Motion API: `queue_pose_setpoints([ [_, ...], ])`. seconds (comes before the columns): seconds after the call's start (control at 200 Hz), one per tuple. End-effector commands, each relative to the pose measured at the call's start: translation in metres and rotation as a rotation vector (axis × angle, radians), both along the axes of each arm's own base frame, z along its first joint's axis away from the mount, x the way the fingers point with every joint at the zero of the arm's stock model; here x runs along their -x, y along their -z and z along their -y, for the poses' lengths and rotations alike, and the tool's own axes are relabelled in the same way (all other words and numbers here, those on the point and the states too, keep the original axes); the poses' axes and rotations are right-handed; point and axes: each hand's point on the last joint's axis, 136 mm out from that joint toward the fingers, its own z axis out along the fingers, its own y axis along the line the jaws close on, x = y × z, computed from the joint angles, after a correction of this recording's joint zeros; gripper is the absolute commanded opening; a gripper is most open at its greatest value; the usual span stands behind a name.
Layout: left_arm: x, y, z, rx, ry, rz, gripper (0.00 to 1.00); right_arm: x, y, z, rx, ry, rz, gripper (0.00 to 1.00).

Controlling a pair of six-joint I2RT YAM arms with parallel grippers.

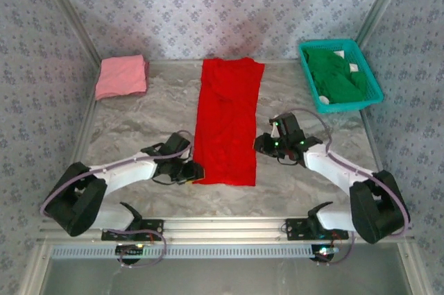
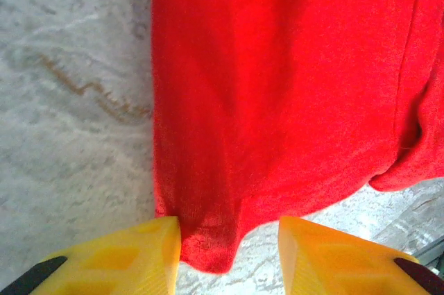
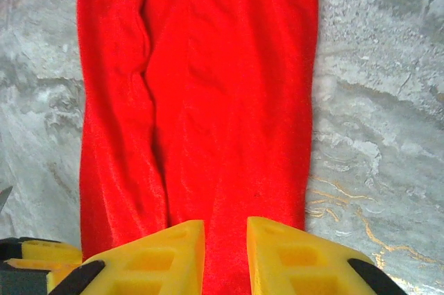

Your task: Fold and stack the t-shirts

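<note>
The bright red t-shirt (image 1: 227, 121) lies on the table folded into a long strip that runs front to back. My left gripper (image 1: 191, 172) is at its near left corner. Its yellow fingers (image 2: 139, 257) stand apart with the corner of the red cloth (image 2: 208, 239) between them, not pinched. My right gripper (image 1: 262, 144) is at the strip's right edge. Its fingertips (image 3: 173, 253) hover over flat red cloth (image 3: 194, 100) with a narrow gap between them. The pale pink t-shirt (image 1: 121, 76) lies folded at the back left. The dark green t-shirt (image 1: 338, 73) is bunched in the basket.
A teal mesh basket (image 1: 313, 87) stands at the back right corner. Patterned walls close in the table on three sides. Bare marbled tabletop (image 1: 139, 125) lies on both sides of the red strip.
</note>
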Motion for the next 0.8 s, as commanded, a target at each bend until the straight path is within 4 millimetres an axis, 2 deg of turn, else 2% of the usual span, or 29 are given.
queue_pose_setpoints([
  [0.0,0.006,0.002,-0.012,-0.039,-0.038,-0.001,0.41,0.017,0.010,0.009,0.034,0.014,-0.045,0.26],
  [0.21,-0.001,0.010,-0.017,-0.069,-0.055,0.024,0.42,0.055,0.039,0.006,0.010,0.003,-0.146,0.27],
  [0.42,-0.007,0.016,-0.016,-0.092,-0.054,0.024,0.44,0.080,0.053,-0.009,0.007,-0.063,-0.196,0.30],
  [0.615,-0.016,0.018,-0.004,-0.069,-0.035,0.032,0.38,0.087,0.063,-0.010,0.006,-0.052,-0.218,0.32],
  [0.794,-0.022,0.007,0.014,-0.005,-0.027,0.028,0.32,0.087,0.067,-0.007,0.021,-0.038,-0.219,0.32],
])
